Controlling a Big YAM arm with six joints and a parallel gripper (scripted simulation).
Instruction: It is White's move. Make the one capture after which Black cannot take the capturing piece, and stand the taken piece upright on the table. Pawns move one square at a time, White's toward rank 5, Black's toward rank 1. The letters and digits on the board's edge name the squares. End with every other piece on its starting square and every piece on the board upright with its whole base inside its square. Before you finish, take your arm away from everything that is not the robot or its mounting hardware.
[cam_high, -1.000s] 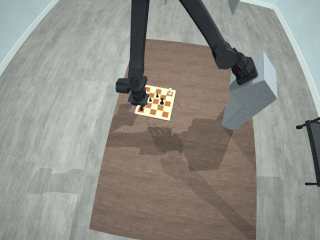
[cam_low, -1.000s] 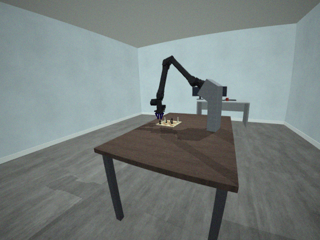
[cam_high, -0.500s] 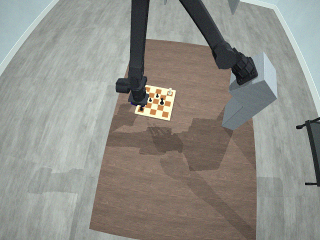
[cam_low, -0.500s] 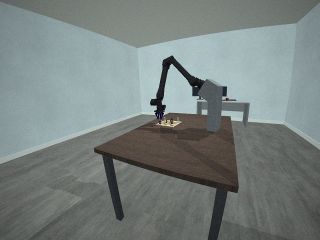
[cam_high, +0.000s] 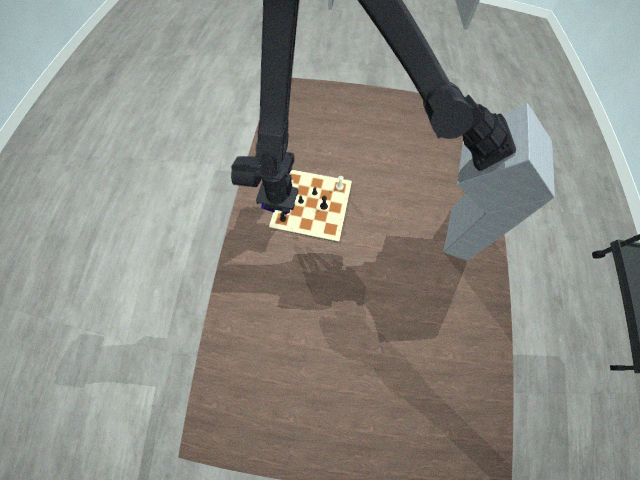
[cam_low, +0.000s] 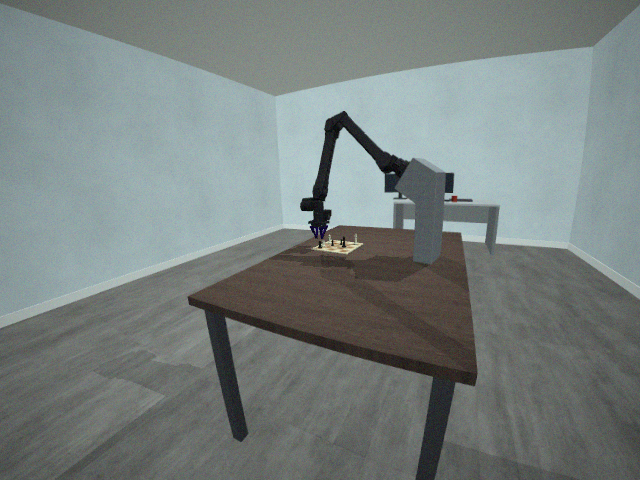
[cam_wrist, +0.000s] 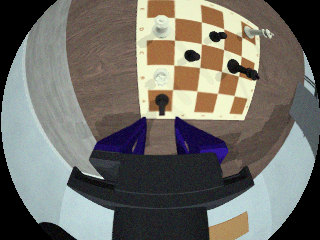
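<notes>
Black gripper (cam_high: 273, 207) (cam_low: 319, 237) (cam_wrist: 160, 121): partly spread, nothing pinched between the blue fingers, pointing down over the board's corner area
Board (cam_high: 336, 227) (cam_low: 346, 251) (cam_wrist: 185, 111): orange and cream checks, lying flat on the brown tabletop (cam_high: 356, 403) (cam_low: 330, 304) (cam_wrist: 100, 50), seven pieces on it, all upright as far as I can tell
Corner guy: black piece (cam_high: 282, 218) (cam_low: 320, 244) (cam_wrist: 161, 101) on an orange corner square, just past the fingertips in the wrist view
Its neighbor: white crowned piece (cam_wrist: 161, 77) on the cream square right beside it, along the same edge
Same edge, further up: white rook-looking piece (cam_wrist: 161, 26), also on cream
Small black ones: one pawn (cam_high: 300, 199) (cam_wrist: 192, 55) and another pawn (cam_high: 314, 191) (cam_wrist: 216, 36), both on cream squares toward the middle
Tall black one: bigger piece (cam_high: 324, 203) (cam_low: 343, 241) (cam_wrist: 242, 69), cream square, nearer the far edge in the wrist view
Tall white one: pale piece (cam_high: 340, 183) (cam_low: 355, 238) (cam_wrist: 259, 33) on an orange corner square
Arm mount: grey pedestal (cam_high: 496, 217) (cam_low: 429, 222), well apart from the board
</notes>
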